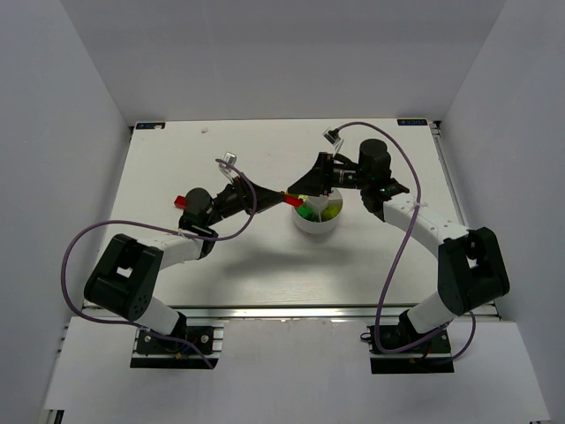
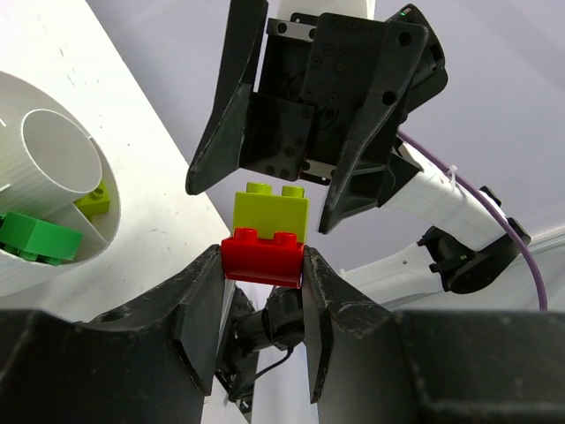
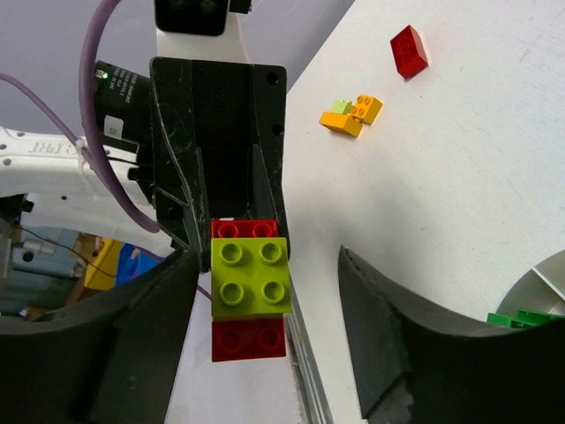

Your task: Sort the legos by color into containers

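My left gripper (image 2: 262,265) is shut on a red lego (image 2: 262,258) with a lime lego (image 2: 271,212) stuck on top of it. It holds the pair in the air just left of the white divided dish (image 1: 320,225). My right gripper (image 3: 265,309) faces it, open, with one finger (image 3: 132,344) on each side of the lime lego (image 3: 250,276) and neither touching. From above, the two grippers meet at the red lego (image 1: 291,200). A dark green lego (image 2: 35,238) and a lime one (image 2: 95,201) lie in wedge compartments. The centre cup (image 2: 53,141) looks empty.
A loose red lego (image 3: 410,51) and a small cluster of orange, yellow and pale green legos (image 3: 353,115) lie on the white table beyond the left arm. The dish rim (image 3: 549,281) sits low to the right of my right gripper.
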